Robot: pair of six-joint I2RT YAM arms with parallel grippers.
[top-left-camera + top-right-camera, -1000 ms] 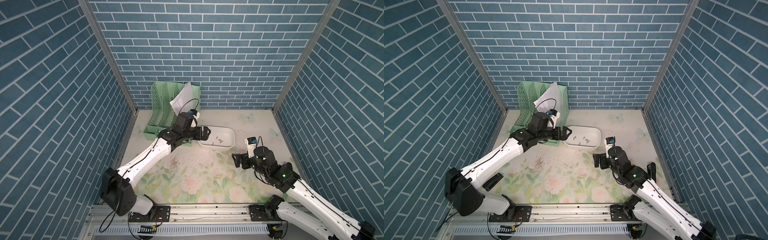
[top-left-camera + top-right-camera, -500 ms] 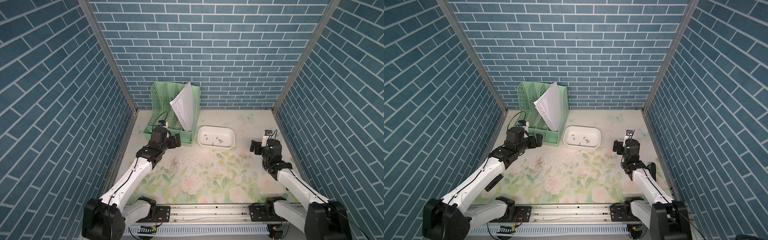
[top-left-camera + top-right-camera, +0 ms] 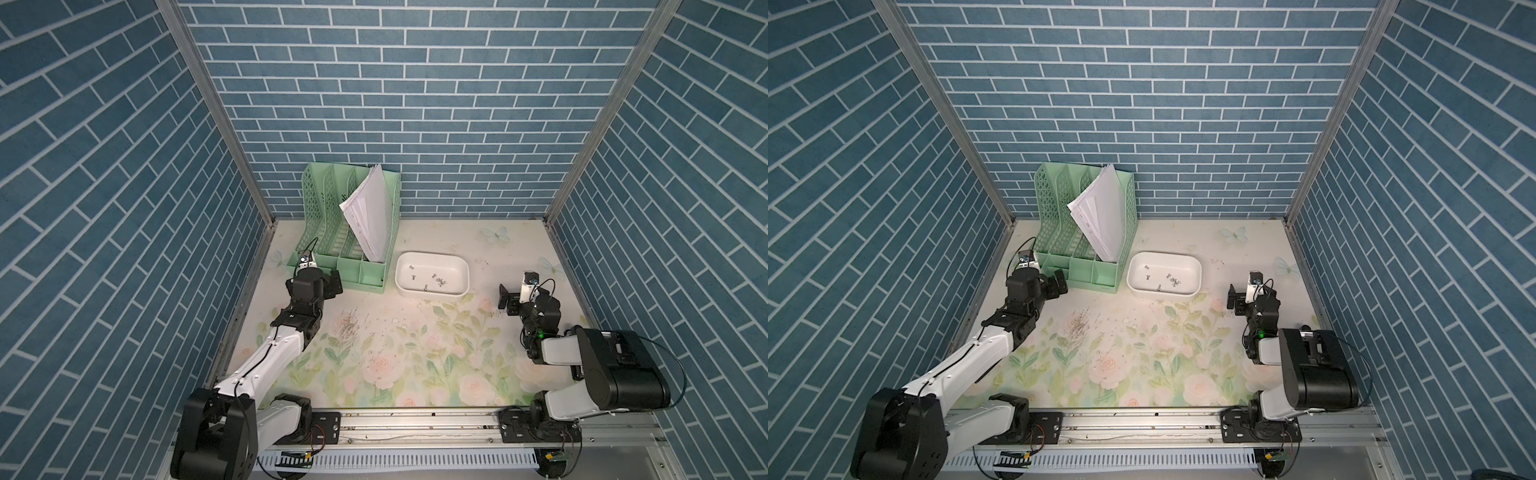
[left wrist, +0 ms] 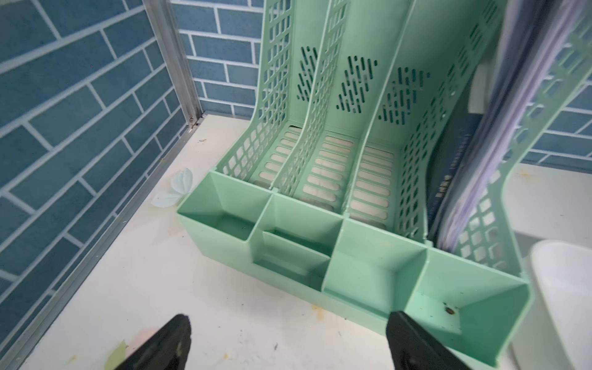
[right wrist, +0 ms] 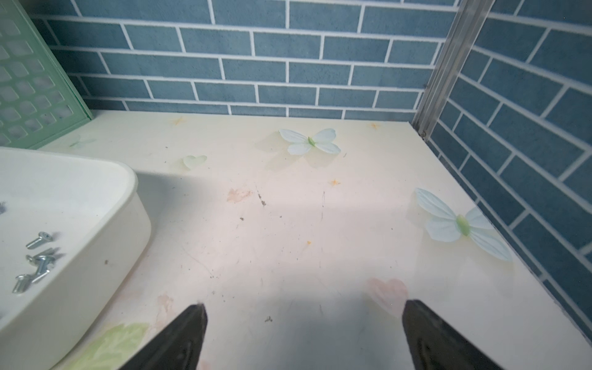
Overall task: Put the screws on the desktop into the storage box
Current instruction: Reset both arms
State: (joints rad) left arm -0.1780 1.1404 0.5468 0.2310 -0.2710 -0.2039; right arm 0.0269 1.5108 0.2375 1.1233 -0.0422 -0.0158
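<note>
The white storage box (image 3: 432, 292) (image 3: 1163, 293) stands on the floral desktop (image 3: 415, 357), right of the green rack. Several small silver screws (image 3: 438, 281) (image 3: 1173, 282) (image 5: 37, 256) lie inside it. On the desktop itself I can only make out dark speckled marks (image 3: 349, 326). My left gripper (image 3: 333, 284) (image 4: 288, 317) is open and empty, well above the desktop in front of the rack's left end. My right gripper (image 3: 508, 298) (image 5: 304, 306) is open and empty over bare desktop, to the right of the box. The box wall (image 5: 96, 256) shows in the right wrist view.
A mint-green slotted file rack (image 3: 332, 216) (image 4: 352, 256) holding white papers (image 3: 370, 216) stands at the back left, touching distance from the left gripper. Blue brick walls close in three sides. A metal rail (image 3: 415, 419) runs along the front edge.
Both arms have drawn back from the box. The left gripper moved left to the front of the rack; the right gripper swung right and back. Both stayed open.
</note>
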